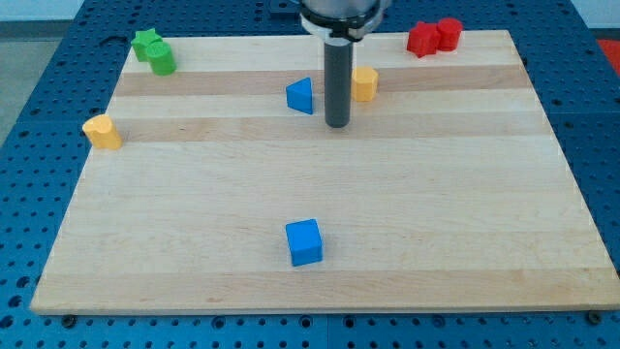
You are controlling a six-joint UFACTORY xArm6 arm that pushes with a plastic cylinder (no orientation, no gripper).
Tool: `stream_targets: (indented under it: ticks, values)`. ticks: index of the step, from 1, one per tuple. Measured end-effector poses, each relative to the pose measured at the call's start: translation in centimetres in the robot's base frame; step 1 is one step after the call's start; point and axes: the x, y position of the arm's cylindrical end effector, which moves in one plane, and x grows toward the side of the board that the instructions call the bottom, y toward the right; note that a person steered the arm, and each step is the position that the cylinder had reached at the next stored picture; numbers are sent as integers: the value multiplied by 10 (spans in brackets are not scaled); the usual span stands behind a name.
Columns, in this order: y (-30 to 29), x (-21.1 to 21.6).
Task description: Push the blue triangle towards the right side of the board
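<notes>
The arm is cut off by the far edge of the view; only the grey collar and the straight dark rod below it show, so its upper part cannot be made out. There is no hand on this arm to spread or press together, only the rod. My tip (337, 125) rests on the table (436, 223), just to the right of the blue triangle (300, 96) and slightly nearer, with a narrow gap between them. The rod partly covers the left edge of a yellow block (365, 84) behind it, whose shape looks like a short hexagonal block but is hard to tell.

The blue triangle sits in the far middle of the table, a small wedge with matte, plastic-looking faces. A blue cube (304, 242) lies well apart in the near middle. At the left edge is a second yellow block (102, 131), rounded, its exact shape unclear. In the far left corner a green star-like block (147, 42) touches another green block (163, 62). In the far right corner two red blocks (434, 37) sit pressed together, their outlines merging.

The table is pale wood in lengthwise planks with a smooth grain, lying on a blue perforated base (39, 97).
</notes>
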Motion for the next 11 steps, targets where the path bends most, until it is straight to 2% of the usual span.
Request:
stream_targets:
  ticks: [1, 3, 4, 5, 7, 8, 9, 11]
  values:
    - [-36, 0]
    - [-150, -9]
    - [-158, -42]
    - [-130, -44]
    - [-18, -44]
    - [1, -44]
    - [-5, -49]
    - [66, -14]
